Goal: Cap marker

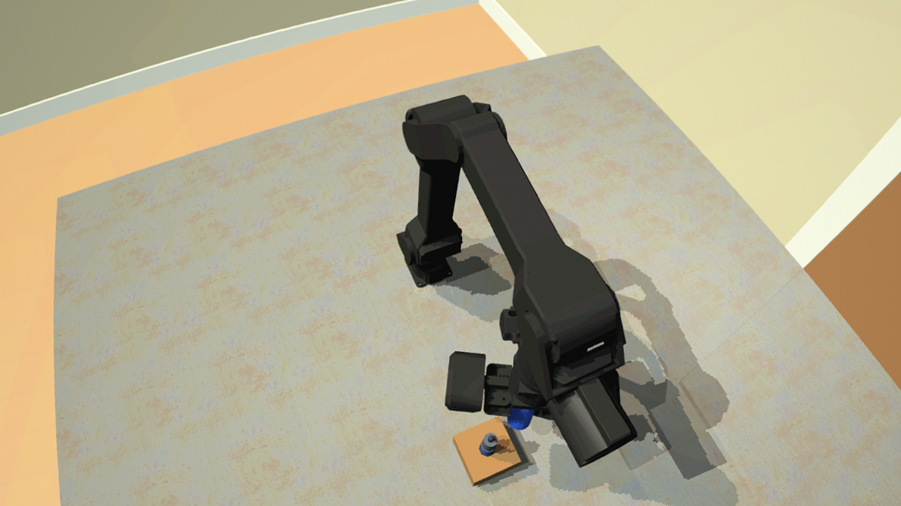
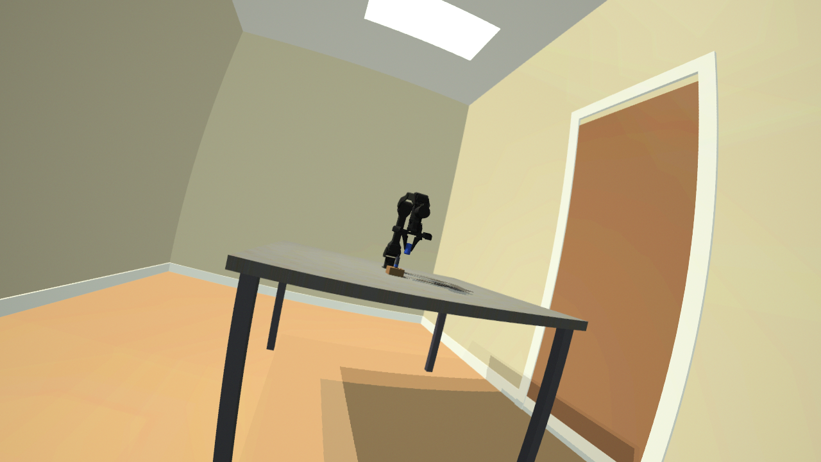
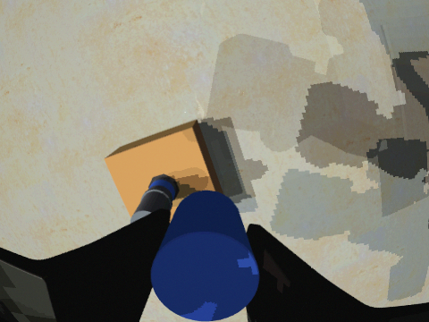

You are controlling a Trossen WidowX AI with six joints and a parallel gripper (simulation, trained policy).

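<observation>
The blue cap point(image 1: 519, 418) point(image 2: 408, 248) point(image 3: 206, 273) is held off the table between the fingertips of my gripper point(image 2: 408, 246) point(image 3: 207, 228), which is shut on it. The marker point(image 1: 488, 444) point(image 2: 396, 262) point(image 3: 155, 199) stands upright in the orange holder block point(image 1: 475, 468) point(image 2: 394, 271) point(image 3: 143, 156), with its upper end bare. In the wrist view the cap is just right of the marker, and the left finger hides the marker's top. In the exterior view the cap hangs above and to the right of the marker, slightly tilted, apart from it.
The table point(image 1: 237, 331) point(image 2: 321, 273) bears the arm's base behind the holder block. The black arm point(image 1: 506, 193) reaches over from the back, and its shadows lie to the right of the block.
</observation>
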